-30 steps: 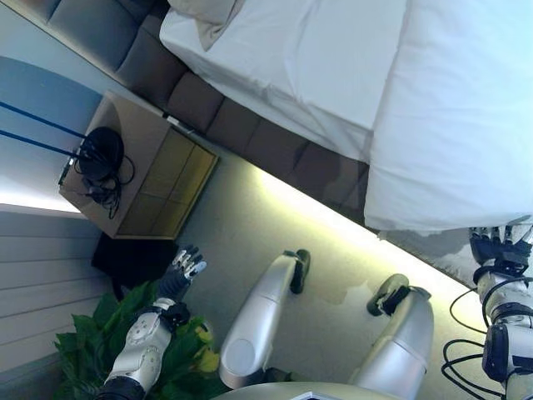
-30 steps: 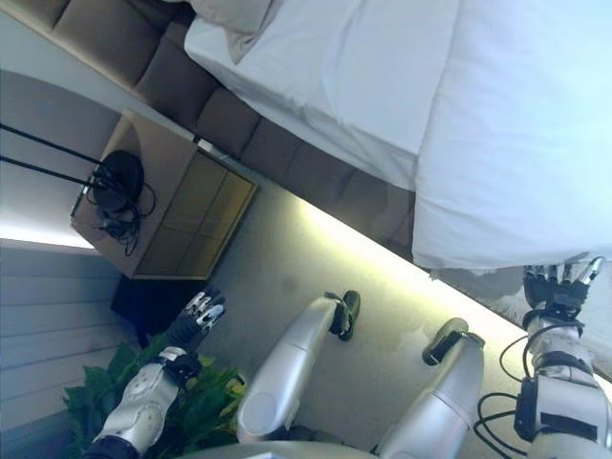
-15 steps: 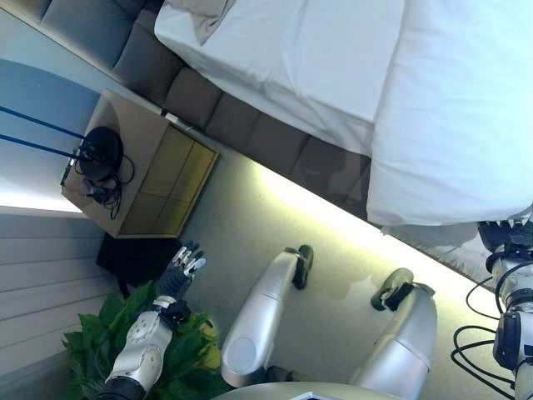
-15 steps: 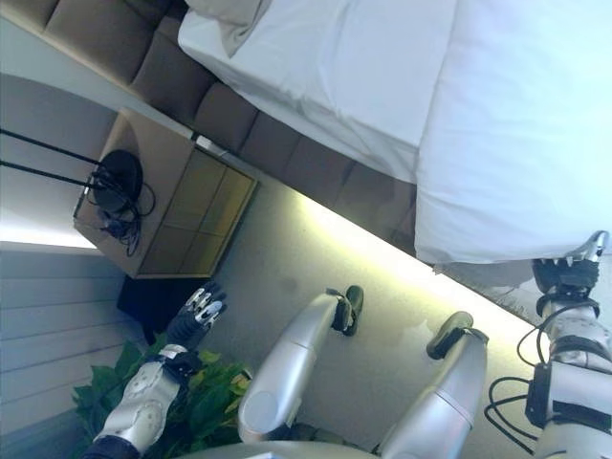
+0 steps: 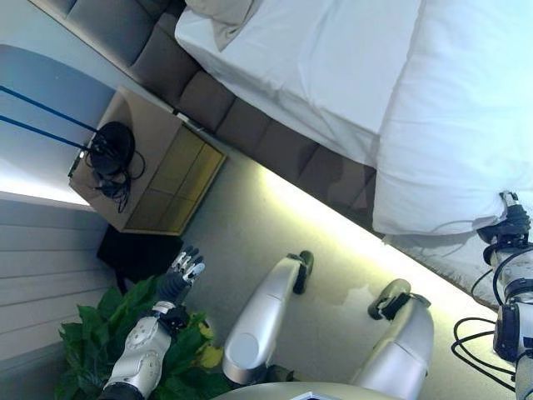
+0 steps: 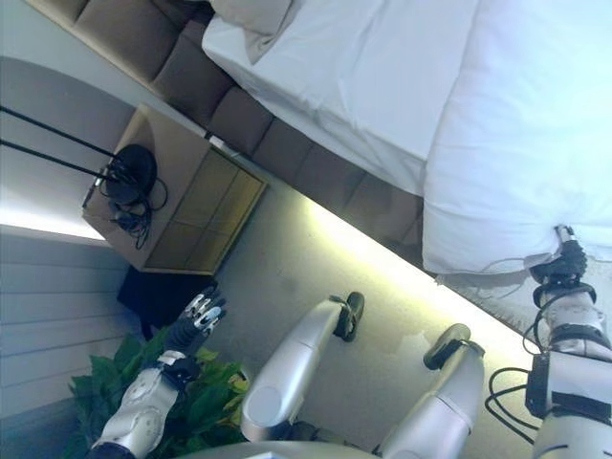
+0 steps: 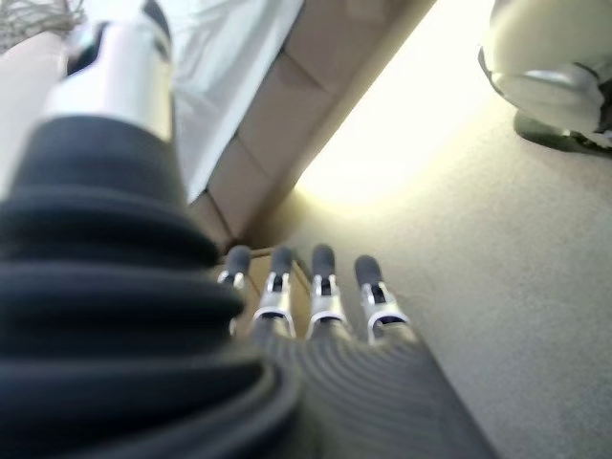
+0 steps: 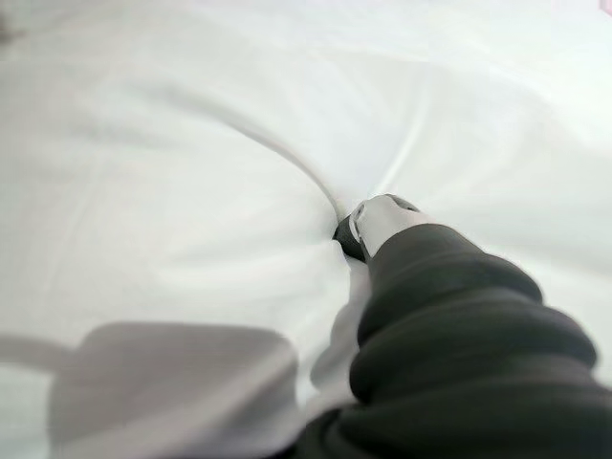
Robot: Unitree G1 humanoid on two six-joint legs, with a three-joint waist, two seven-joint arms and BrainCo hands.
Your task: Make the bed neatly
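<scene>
The bed has a white sheet (image 5: 325,58) toward the head and a thick white duvet (image 5: 466,108) over the rest, with a beige pillow (image 5: 221,12) at the head end. My right hand (image 5: 505,223) is at the duvet's near edge, fingers curled into the cloth. In the right wrist view the thumb (image 8: 378,218) presses into the white duvet (image 8: 191,143), and creases run from the pinch. My left hand (image 5: 179,275) hangs open low at my side, away from the bed, its fingers (image 7: 316,287) straight.
The bed's brown padded side (image 5: 250,125) runs along the carpet. A wooden nightstand (image 5: 158,162) with a black lamp base and cables (image 5: 112,154) stands by the bed head. A green plant (image 5: 108,342) is under my left arm.
My right hand has risen from below the duvet's edge and closed on it; creases now show there. The camera shifted slightly. The left hand has not moved.
</scene>
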